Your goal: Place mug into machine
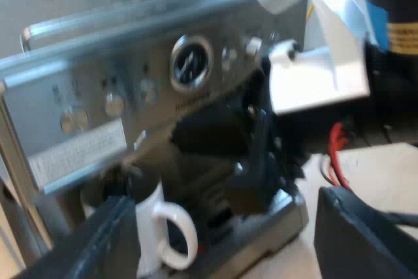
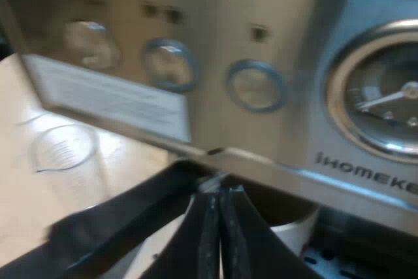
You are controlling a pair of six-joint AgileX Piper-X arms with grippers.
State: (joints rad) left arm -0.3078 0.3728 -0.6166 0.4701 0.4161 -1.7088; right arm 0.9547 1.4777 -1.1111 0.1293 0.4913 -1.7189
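From the left wrist view the espresso machine is seen across its whole steel front, with its round gauge and a row of buttons. The white mug stands under that front with its handle turned outward, on what looks like the drip tray. The left hand hangs short of the machine with its black fingers spread wide and nothing between them. The right hand reaches in at the machine's front just beside the mug. From here I cannot tell whether it touches the mug.

The right wrist view sits close against the panel of the espresso machine (close enough to read part of the lettering below the gauge). The right hand is closed, its fingers pressed together with only a thin seam between them. Just past them is the rim of the mug, with its dark inside under the panel's edge. Most of its body is cut off, so contact with the rim cannot be judged. A clear measuring glass stands on the pale bench beside the machine, well apart from the mug. A dark bar slants past the fingers, and I cannot make out what it is.
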